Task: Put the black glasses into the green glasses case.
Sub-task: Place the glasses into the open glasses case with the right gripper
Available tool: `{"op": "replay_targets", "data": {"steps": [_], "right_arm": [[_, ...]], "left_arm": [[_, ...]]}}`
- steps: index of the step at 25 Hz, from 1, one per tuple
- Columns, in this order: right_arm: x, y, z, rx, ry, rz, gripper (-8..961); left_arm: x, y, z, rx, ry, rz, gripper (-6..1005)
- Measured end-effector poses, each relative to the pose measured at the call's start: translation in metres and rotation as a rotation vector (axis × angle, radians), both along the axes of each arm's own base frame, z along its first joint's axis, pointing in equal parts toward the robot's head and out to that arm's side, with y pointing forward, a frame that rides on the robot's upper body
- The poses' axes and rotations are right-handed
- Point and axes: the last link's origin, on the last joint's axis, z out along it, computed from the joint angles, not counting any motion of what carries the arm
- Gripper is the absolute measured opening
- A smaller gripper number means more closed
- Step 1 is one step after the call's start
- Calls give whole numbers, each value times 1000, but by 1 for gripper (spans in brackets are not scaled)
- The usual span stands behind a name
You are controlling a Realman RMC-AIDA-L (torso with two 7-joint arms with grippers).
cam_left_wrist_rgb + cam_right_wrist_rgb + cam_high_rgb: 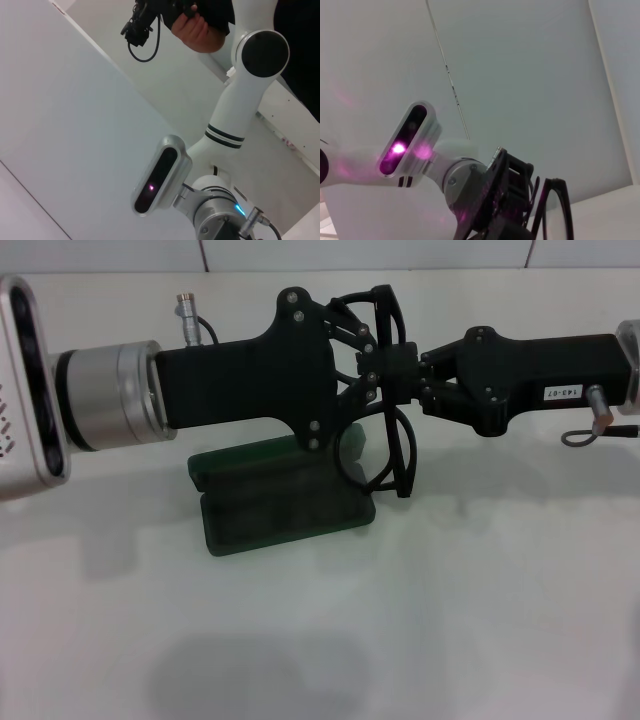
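The black glasses (403, 452) hang upright in the air at mid-table height, one lens above the other, between my two grippers. My left gripper (376, 362) reaches in from the left and is shut on the middle of the frame. From the right, my right gripper (402, 370) meets it at the same spot, also shut on the frame. The green glasses case (280, 502) lies open on the white table just below and left of the glasses, partly hidden behind the left gripper. The right wrist view shows the left gripper (512, 205) with one lens of the glasses (565, 200).
White table (420, 620) spreads around the case. The left wrist view shows the right arm's white elbow (262, 52) and, beyond the table, a person's hand (192, 27) holding a black device with a cable.
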Motion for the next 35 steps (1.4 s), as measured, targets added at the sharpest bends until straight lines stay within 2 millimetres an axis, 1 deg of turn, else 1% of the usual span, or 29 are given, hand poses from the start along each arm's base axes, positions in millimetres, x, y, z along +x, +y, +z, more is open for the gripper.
{"op": "replay_targets", "data": {"steps": [5, 10, 12, 15, 19, 24, 26, 27, 30, 32, 35], "right_arm": [[2, 0, 1, 5, 1, -5, 38], [5, 8, 4, 49, -8, -36, 38], [6, 11, 6, 66, -18, -45, 38], [5, 16, 11, 92, -32, -37, 38], [-5, 22, 21, 107, -75, 20, 38], [-21, 30, 26, 89, -196, 89, 38], [-29, 33, 26, 79, -257, 128, 38], [-34, 34, 25, 76, -284, 150, 38], [-49, 36, 22, 56, -364, 215, 38], [-59, 37, 19, 42, -401, 249, 38], [-77, 38, 11, 17, -489, 323, 38]], "left_arm": [[0, 0, 0, 0, 0, 0, 0], [0, -1, 2, 1, -21, 5, 0], [-2, -2, 2, -2, -23, 14, 0], [-10, -7, -1, -21, -31, 52, 0], [-32, -15, -8, -57, -38, 161, 0], [-72, -29, -14, -86, 1, 364, 0], [-85, -35, -13, -90, 17, 417, 0], [-100, -43, -12, -99, 29, 484, 0], [-117, -53, -7, -109, 37, 560, 0], [-133, -62, -5, -116, 46, 634, 0], [-151, -74, -6, -130, 69, 721, 0]]}}
